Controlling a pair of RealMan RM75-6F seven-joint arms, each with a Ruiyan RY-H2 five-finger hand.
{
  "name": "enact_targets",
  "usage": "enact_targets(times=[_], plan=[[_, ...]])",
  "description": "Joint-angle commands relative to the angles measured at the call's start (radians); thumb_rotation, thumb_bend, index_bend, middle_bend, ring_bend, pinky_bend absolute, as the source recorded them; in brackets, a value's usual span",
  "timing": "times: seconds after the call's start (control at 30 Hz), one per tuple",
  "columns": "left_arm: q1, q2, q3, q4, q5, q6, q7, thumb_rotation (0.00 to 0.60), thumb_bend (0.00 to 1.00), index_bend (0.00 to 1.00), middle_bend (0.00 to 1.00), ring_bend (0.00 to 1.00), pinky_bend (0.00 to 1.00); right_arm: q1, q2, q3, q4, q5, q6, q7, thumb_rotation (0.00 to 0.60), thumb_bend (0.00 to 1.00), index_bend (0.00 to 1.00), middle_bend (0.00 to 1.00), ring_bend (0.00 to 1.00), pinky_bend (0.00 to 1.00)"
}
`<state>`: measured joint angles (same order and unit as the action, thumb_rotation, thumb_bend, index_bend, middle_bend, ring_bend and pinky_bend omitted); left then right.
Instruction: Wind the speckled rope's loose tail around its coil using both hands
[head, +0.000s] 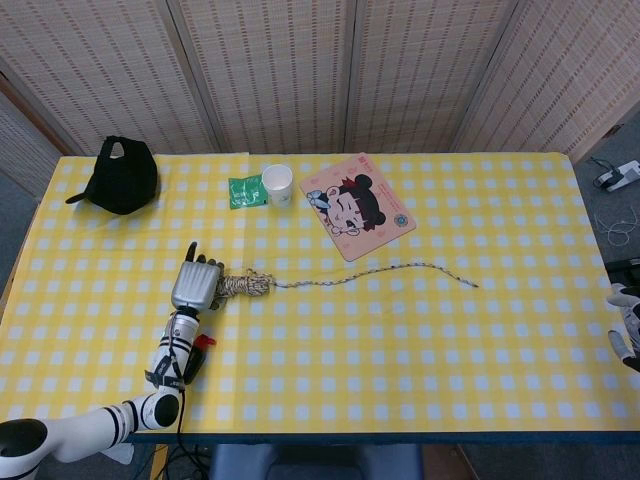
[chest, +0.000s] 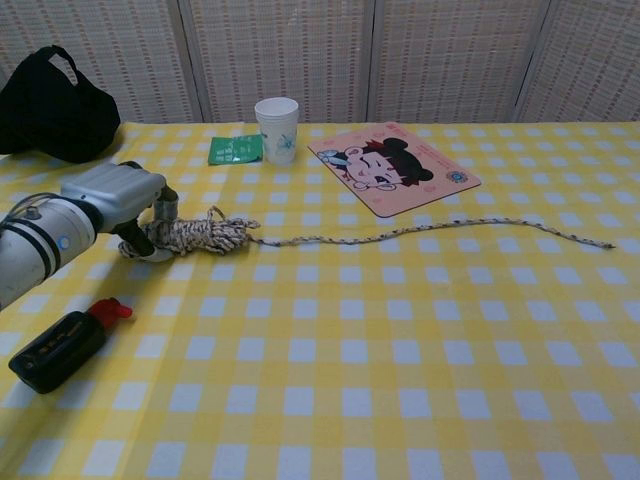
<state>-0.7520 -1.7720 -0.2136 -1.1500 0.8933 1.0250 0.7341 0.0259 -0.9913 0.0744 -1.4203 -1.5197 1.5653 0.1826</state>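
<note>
Speckled rope (chest: 330, 238) lies on the surface (chest: 400, 380), its coil (chest: 200, 234) gripped by the left hand (chest: 125, 200), tail (chest: 480, 226) stretched rightward. Right hand (head: 624, 330) waits far off, apparently empty; it likely must reach the tail next.

- The speckled rope's coil (chest: 205, 235) is a short, tight bundle of cream and brown cord lying on its side.
- The tail (chest: 430, 231) runs loose from the coil's right end, gently waved, flat.
</note>
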Motion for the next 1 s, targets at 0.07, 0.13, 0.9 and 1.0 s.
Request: enact_targets(times=[0.07,0.13,0.9,1.0], plan=[[-0.004,-0.010,0.002,0.018,0.005,-0.007,-0.010,0.521,0.26,0.58,0.45,0.30,0.00,-0.002,0.001,0.000,-0.001,0.001,0.001,0.000,0.600,0.30,0.34,0.29,0.13,0.18],[-0.006,-0.015,0.003,0.029,0.009,-0.009,-0.017,0.525,0.26,0.58,0.46,0.31,0.00,-0.003,0.001,0.000,0.000,0.002,0.001,0.000,0.600,0.30,0.34,0.29,0.13,0.18],[0.015,0.019,-0.009,0.044,0.134,-0.017,-0.259,0.572,0.29,0.74,0.71,0.48,0.00,0.000,0.015,0.001,-0.024,-0.001,-0.009,-0.021,0.600,0.30,0.34,0.29,0.13,0.18],[0.031,0.061,-0.006,-0.010,0.169,0.006,-0.301,0.573,0.29,0.74,0.72,0.49,0.00,0.009,0.019,-0.006,-0.039,-0.010,-0.028,-0.039,0.600,0.32,0.34,0.29,0.13,0.18]])
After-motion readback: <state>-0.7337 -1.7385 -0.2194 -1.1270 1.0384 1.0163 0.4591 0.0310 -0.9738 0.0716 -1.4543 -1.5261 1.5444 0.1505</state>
